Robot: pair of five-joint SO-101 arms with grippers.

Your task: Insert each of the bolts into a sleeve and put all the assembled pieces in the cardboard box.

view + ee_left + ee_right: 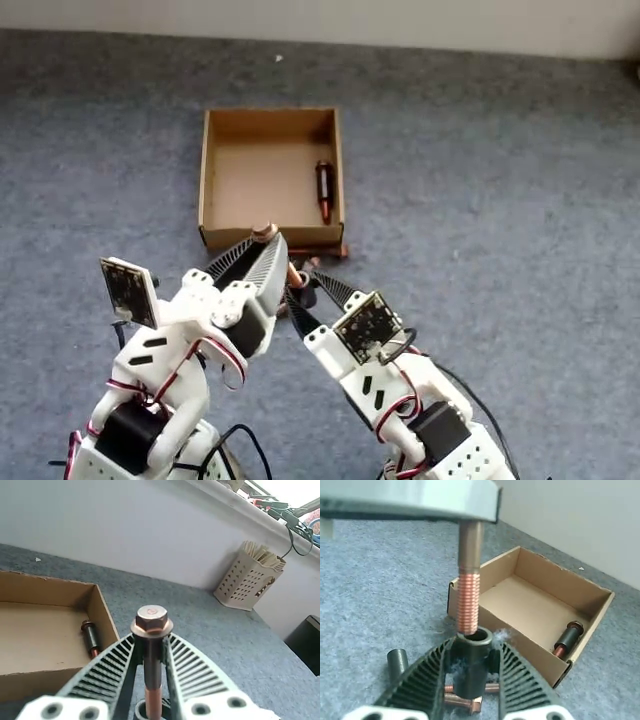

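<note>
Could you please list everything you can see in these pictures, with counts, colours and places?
cardboard box: one, brown, on the carpet ahead of both arms
assembled piece: one, dark sleeve on a copper bolt, inside the box by its right wall
bolt: one, copper, upright in the left gripper, tip at the sleeve's mouth
sleeve: one, dark, upright in the right gripper
spare sleeve: one, dark, on the carpet beside the right gripper
loose bolts: at least one, perhaps two, copper, on the carpet under the right gripper
basket: one, cream, holding pale sticks, by the wall
carpet: one, grey, under everything
left gripper: one, white and black, shut on the bolt
right gripper: one, white and black, shut on the sleeve
</note>
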